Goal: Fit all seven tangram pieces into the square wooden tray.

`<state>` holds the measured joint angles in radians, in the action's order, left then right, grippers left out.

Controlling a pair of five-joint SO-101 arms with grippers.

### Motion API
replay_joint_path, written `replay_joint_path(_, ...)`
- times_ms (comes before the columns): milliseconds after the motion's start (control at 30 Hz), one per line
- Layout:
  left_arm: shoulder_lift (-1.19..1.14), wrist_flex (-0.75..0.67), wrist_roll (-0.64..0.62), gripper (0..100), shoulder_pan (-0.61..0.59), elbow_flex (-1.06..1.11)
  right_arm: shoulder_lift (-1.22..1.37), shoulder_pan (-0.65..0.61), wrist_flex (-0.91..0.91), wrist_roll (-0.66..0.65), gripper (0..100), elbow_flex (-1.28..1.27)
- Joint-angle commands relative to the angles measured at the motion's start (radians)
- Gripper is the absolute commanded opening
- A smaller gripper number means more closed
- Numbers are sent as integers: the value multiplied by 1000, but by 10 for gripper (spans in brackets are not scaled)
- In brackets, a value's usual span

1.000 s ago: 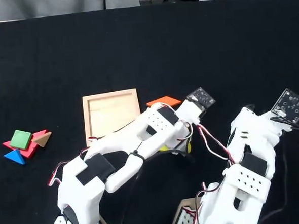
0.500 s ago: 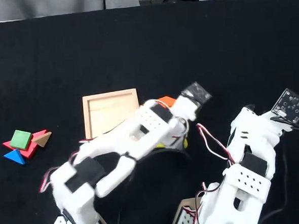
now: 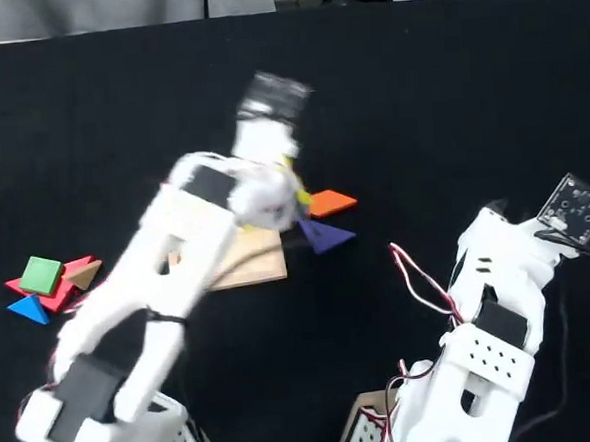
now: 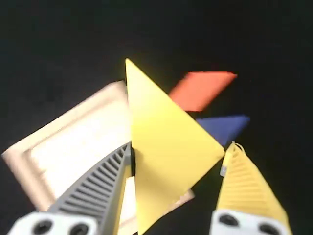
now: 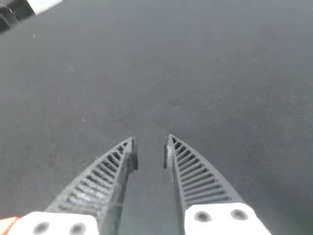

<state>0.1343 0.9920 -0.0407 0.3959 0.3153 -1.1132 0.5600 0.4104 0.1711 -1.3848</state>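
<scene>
Left arm: over the last second it has risen from low beside the tray's right edge and swung back above the tray, uncovering the purple piece. The right arm has not moved.
Far-left pile: a green wooden square (image 3: 41, 274), red triangle (image 3: 57, 293), tan triangle (image 3: 86, 273) and blue triangle (image 3: 27, 310) lie touching, well apart from the tray.
Square wooden tray (image 3: 260, 262): pale wood, with no piece seen inside.
Left gripper (image 4: 180, 147): clamped on the large yellow wooden triangle (image 4: 166, 156), held in the air over the tray with its broad face toward the wrist camera.
Orange parallelogram (image 3: 326, 203): flat on the black cloth (image 3: 449, 111) near the tray's right side, with the purple triangle (image 3: 325, 236) just beside it.
Right gripper (image 5: 149, 152): fingers slightly parted, holding nothing, above bare cloth.
Step in hand: seating the yellow triangle. Best to level it, aim its square corner at a tray corner, lower it inside the rim, then release.
Hard to tell: the left arm hides much of the tray. The arm itself is blurred.
</scene>
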Motion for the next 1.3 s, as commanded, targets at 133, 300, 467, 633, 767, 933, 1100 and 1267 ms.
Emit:
replay_joint_path(133,130,227,-132,166,-259,-122,-1,-101,-40,-12,103,-4)
replay_joint_path(300,130,255,-176,166,-351,-124,-1,-112,-40,-14,103,-15)
replay_joint_path(467,130,261,-180,166,-377,-54,-1,-112,-40,-15,104,-24)
replay_joint_path(633,130,135,-180,166,-371,65,-1,-112,-44,-66,103,-36)
replay_joint_path(767,129,38,-180,166,-369,157,-1,-112,-46,-71,103,-42)
replay_joint_path(933,129,-86,-173,166,-374,263,-1,-126,-46,-71,103,-44)
replay_joint_path(1100,129,-166,-172,170,-367,306,-1,-160,-48,-110,103,-54)
replay_joint_path(1267,72,-167,-170,170,-369,288,-1,-161,-49,-118,103,-54)
